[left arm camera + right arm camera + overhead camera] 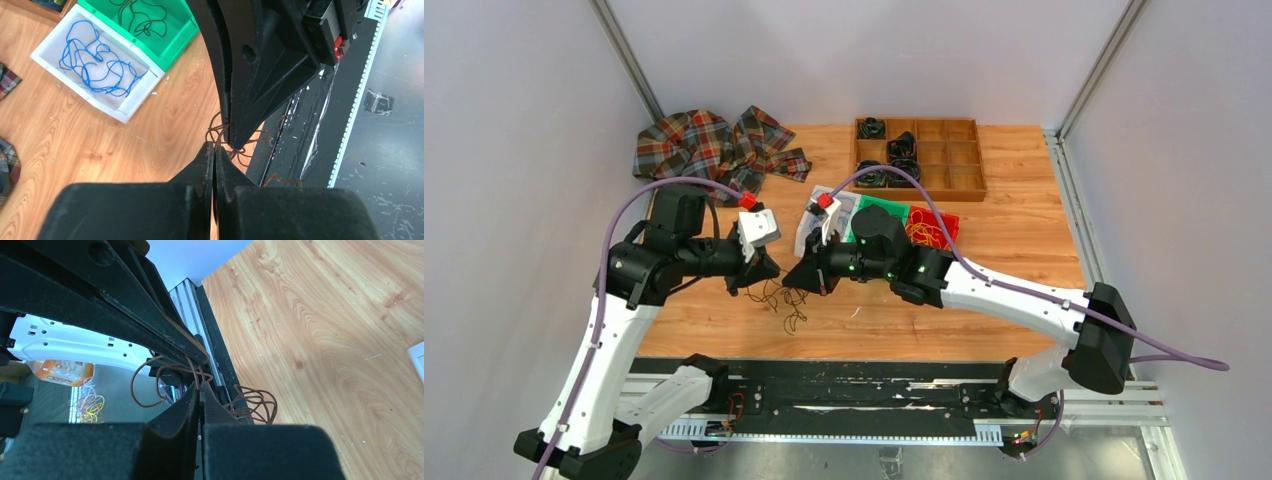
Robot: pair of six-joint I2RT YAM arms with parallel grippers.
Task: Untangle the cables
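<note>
A clump of thin brown cables [785,298] hangs between my two grippers high above the table. My left gripper [769,270] is shut, with a brown strand [241,152] running into its tips [214,146]. My right gripper [800,279] is shut too, pinching a brown strand at its tips [200,385]. More brown loops [256,402] dangle beside it. The two grippers almost touch tip to tip. The right gripper's fingers [250,95] fill the left wrist view and hide part of the clump.
A white bin [127,107] holds a blue cable [97,60]. A green bin [180,35] holds a black cable, and a red bin [932,228] holds yellow-orange ones. A wooden compartment tray [944,180] and a plaid cloth [709,145] lie at the back.
</note>
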